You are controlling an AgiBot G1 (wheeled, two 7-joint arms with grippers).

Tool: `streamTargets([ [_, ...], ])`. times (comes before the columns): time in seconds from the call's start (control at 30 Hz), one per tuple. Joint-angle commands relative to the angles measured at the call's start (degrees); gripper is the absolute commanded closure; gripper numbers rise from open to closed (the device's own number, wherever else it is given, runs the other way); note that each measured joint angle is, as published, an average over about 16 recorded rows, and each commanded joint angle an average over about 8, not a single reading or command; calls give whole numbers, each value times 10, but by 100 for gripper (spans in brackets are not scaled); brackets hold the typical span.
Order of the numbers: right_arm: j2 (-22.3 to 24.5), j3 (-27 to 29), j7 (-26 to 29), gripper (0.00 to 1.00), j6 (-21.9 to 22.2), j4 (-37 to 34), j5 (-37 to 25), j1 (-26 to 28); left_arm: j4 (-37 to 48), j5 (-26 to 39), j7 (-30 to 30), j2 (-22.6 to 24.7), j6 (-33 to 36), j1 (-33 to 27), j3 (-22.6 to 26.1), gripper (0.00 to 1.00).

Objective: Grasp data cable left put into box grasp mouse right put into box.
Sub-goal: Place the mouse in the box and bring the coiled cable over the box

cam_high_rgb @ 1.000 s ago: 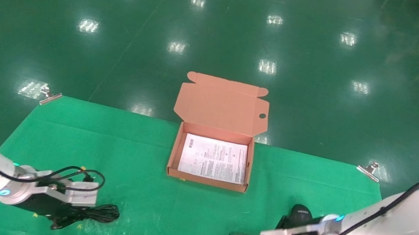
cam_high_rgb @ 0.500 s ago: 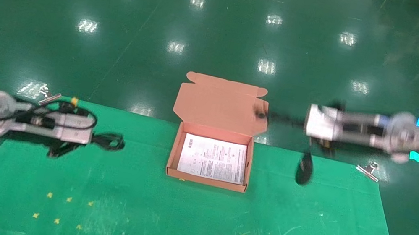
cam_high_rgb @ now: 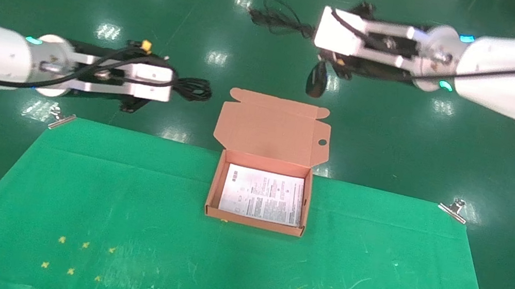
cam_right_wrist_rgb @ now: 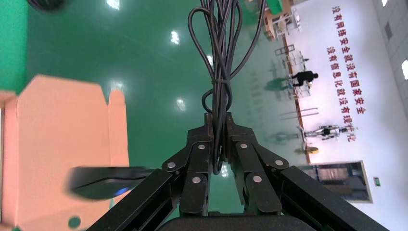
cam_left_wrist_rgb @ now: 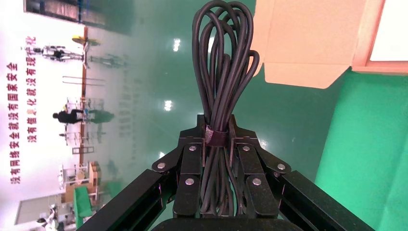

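My left gripper (cam_high_rgb: 177,87) is shut on the data cable (cam_high_rgb: 194,88), a bound black bundle, held in the air left of the box's open lid (cam_high_rgb: 272,127). In the left wrist view the jaws (cam_left_wrist_rgb: 217,131) clamp the bundle (cam_left_wrist_rgb: 222,67) at its binding. My right gripper (cam_high_rgb: 311,31) is shut on the mouse's thin cord (cam_high_rgb: 277,17), high behind the box. The mouse (cam_high_rgb: 316,80) hangs below it on the cord, above the lid's far edge. The right wrist view shows the cord (cam_right_wrist_rgb: 220,62) between the jaws (cam_right_wrist_rgb: 217,126) and the mouse (cam_right_wrist_rgb: 103,181) blurred. The box (cam_high_rgb: 211,194) stands open with a white sheet inside.
The box sits at the back middle of a green cloth (cam_high_rgb: 121,205) over the table, held by metal clips at the far corners (cam_high_rgb: 61,118) (cam_high_rgb: 454,209). Small yellow marks (cam_high_rgb: 76,256) dot the front of the cloth. Glossy green floor lies beyond.
Both arms have risen from the cloth and swung inward toward the box. The left carries the data cable. The right carries the mouse dangling by its cord, now above the lid.
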Motion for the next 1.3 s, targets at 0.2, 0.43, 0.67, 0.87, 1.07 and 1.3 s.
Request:
streamTargets([
  [0.2,-10,7,-26,100,-5,-25,16,9,26,-1,3,11,-16,-9,-4,100],
  [0.43,-17,3,-44,100,6,-38,14,-16,15,6,-2,-10,1,13,2,100],
  [0.67,-35,-7,-53,100,9,-70,8,-34,-6,22,-31,-31,21,36,7,100],
  [0.87,-47,-16,-60,100,9,-83,15,-50,-27,39,-60,-44,34,54,10,100],
  [1.07,-52,-33,-62,100,11,-83,28,-65,-46,58,-86,-59,48,69,14,100],
  [1.3,-55,-61,-54,100,24,-74,45,-81,-63,79,-109,-78,68,82,18,100],
])
